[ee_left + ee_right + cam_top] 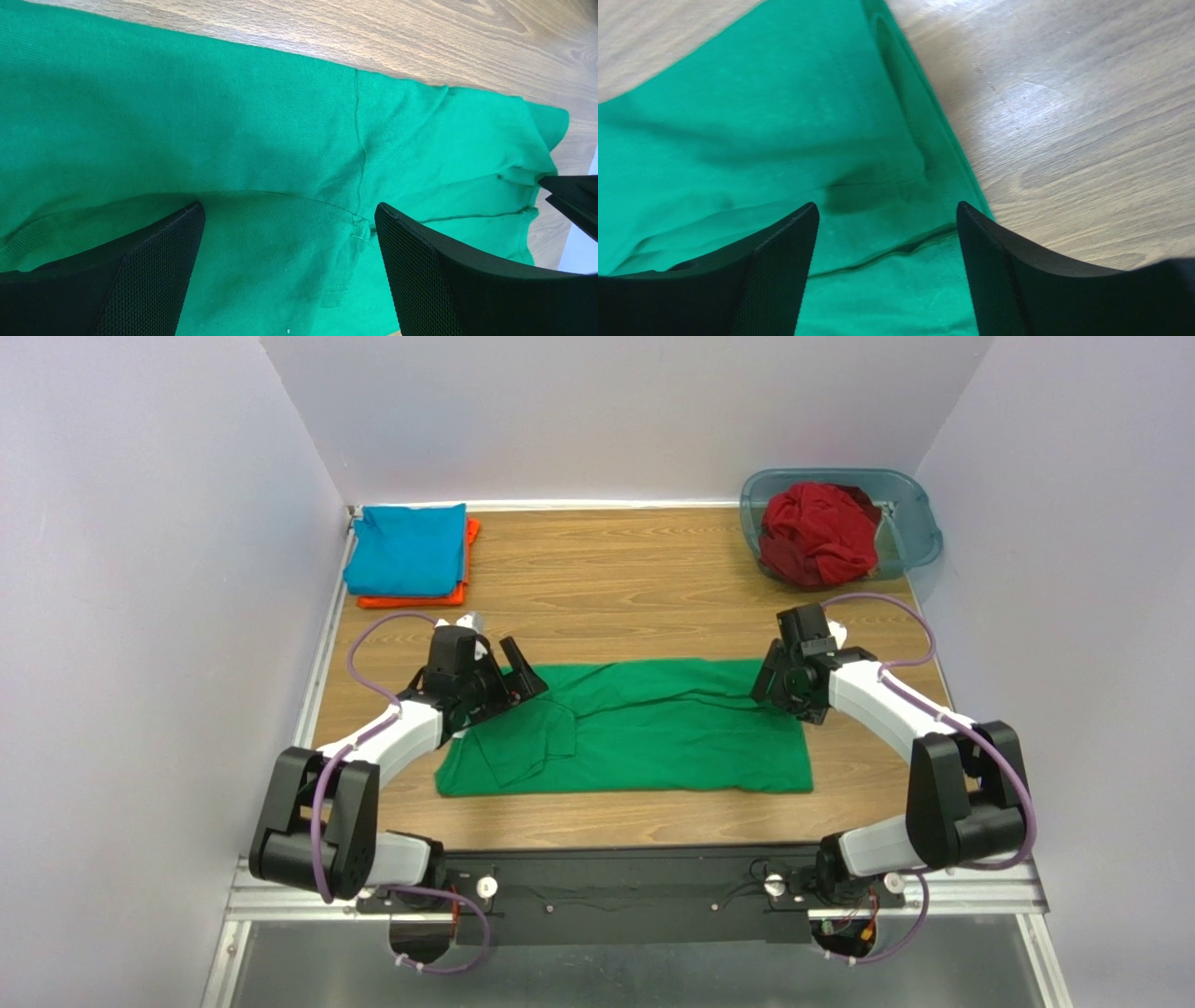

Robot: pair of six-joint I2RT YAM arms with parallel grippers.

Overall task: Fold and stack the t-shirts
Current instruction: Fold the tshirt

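The bright green t-shirt (645,728) lies partly folded across the middle of the wooden table (617,588), long side left to right. My left gripper (514,676) is open, just above its far left end; the left wrist view shows green cloth (267,154) between the spread fingers. My right gripper (774,682) is open over the shirt's far right corner; green cloth (773,126) covers the left part of the right wrist view, with the shirt's edge by the right finger. A folded teal-blue shirt (408,548) lies on a folded orange shirt (464,581) at the far left. A dark red shirt (818,532) is crumpled in the tub.
The translucent blue-grey plastic tub (912,525) stands at the far right corner. White walls close the table on three sides. Bare wood shows between the green shirt and the stack, and along the near edge.
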